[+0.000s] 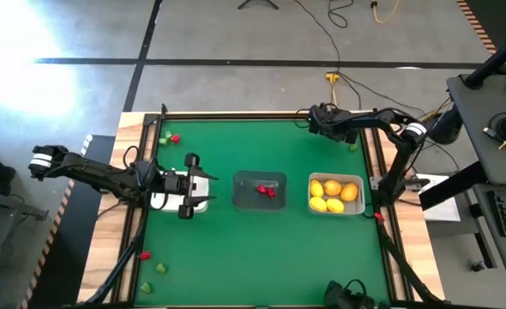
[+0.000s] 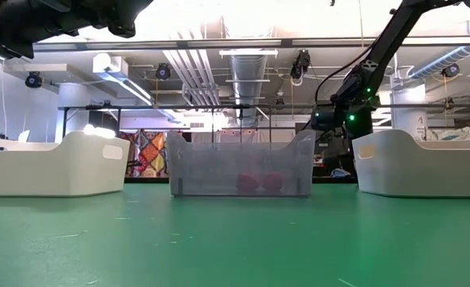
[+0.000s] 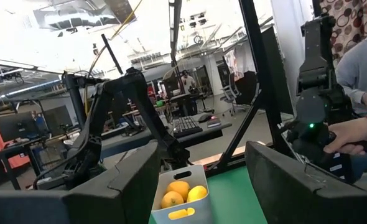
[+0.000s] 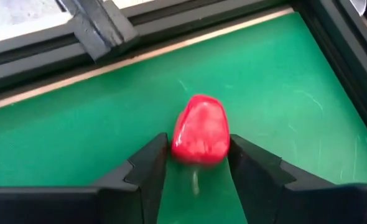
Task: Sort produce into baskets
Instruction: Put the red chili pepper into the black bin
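Note:
Three baskets stand in a row mid-table: a white one (image 1: 160, 202) under my left gripper (image 1: 193, 185), a dark transparent one (image 1: 260, 190) with red bits, and a pale one (image 1: 336, 195) with yellow and orange fruits (image 3: 178, 191). My left gripper (image 3: 202, 155) hovers open with nothing between its fingers. By the far edge, right of centre, my right gripper (image 1: 315, 120) slants down, part open around a red piece (image 4: 200, 129). Loose red and green bits lie at the far left (image 1: 171, 138) and near left (image 1: 153, 262), and one green bit (image 1: 353, 146) at the far right. My right gripper is not yet closed on the red piece between its two fingers, at their free ends. The fingers (image 4: 147, 168) come slanting down from above, near the table's far edge. Whether the piece is clear of the green mat, I cannot tell.
A wooden rim and dark frame rails (image 4: 96, 25) run just beyond the right gripper along the far edge. A person's hand (image 3: 357, 134) rests on gear at the table's near edge. The green mat (image 1: 262, 249) lies bare in front of the baskets.

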Controlling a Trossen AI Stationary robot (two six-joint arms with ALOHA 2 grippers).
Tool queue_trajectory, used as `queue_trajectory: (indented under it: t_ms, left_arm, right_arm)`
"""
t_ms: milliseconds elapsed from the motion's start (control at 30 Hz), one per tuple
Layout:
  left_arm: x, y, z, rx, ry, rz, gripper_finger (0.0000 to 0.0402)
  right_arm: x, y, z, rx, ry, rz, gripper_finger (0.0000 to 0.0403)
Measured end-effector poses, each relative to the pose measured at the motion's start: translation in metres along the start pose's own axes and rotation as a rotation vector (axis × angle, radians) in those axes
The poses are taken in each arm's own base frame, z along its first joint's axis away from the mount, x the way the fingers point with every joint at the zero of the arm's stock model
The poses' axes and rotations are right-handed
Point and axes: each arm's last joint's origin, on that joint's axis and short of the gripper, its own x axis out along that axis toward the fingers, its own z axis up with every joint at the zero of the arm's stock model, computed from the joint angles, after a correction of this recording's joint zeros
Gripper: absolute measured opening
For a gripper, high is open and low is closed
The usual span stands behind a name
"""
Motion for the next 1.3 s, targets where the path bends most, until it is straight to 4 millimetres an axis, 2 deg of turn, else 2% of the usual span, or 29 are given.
queue_trajectory:
  t_ms: [233,633,800,933,1000,1100,1200,1300]
  left_arm:
    - [0.0,0.0,-0.001,-0.019,0.009,-0.003,0.0219]
    - [0.0,0.0,-0.001,-0.022,0.01,-0.003,0.0219]
    - [0.0,0.0,-0.001,-0.022,0.015,-0.005,0.0219]
    - [0.0,0.0,-0.002,-0.022,0.018,-0.006,0.0219]
    - [0.0,-0.001,-0.002,-0.022,0.024,-0.008,0.0219]
    - [0.0,-0.001,-0.003,-0.006,0.03,-0.01,0.0219]
    - [0.0,-0.002,-0.004,0.001,0.044,-0.019,0.0219]
    - [0.0,-0.005,-0.008,-0.002,0.075,-0.079,0.0219]
  right_arm:
    - [0.0,0.0,0.0,0.0,-0.027,-0.013,0.0163]
    - [-0.003,0.002,0.006,-0.043,-0.055,0.008,0.0089]
    - [-0.034,0.011,0.027,-0.148,-0.13,0.084,0.0083]
    - [-0.082,0.024,0.041,-0.305,-0.152,0.288,0.0088]
    - [-0.109,0.03,0.032,-0.412,-0.145,0.404,0.0086]
    - [-0.143,0.037,0.0,-0.593,-0.133,0.552,0.0079]
    - [-0.173,0.043,-0.044,-0.809,-0.104,0.737,0.0077]
    - [-0.194,0.04,-0.096,-1.027,-0.079,0.881,0.0082]
